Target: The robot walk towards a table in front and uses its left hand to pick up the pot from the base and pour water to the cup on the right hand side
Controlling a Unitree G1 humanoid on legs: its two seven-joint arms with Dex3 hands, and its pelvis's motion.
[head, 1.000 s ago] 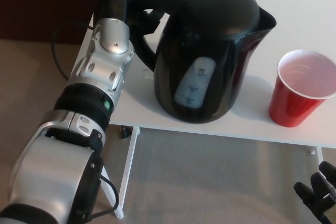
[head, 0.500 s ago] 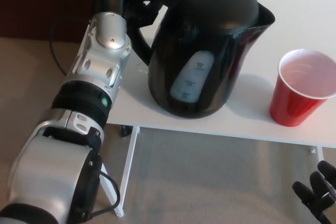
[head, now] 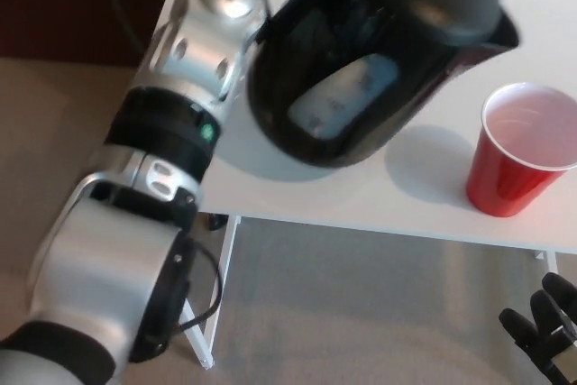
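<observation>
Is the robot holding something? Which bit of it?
The black kettle is up off the white table, tilted toward the red cup, on the left arm. The grip is out of view. The right hand holds nothing.

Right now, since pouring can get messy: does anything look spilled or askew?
No spill shows on the table. The black kettle hangs tilted, spout toward the red cup, which stands upright; that fits a pour, so nothing stands out.

Left arm (head: pixel 171 142) raised, reaching forward
</observation>
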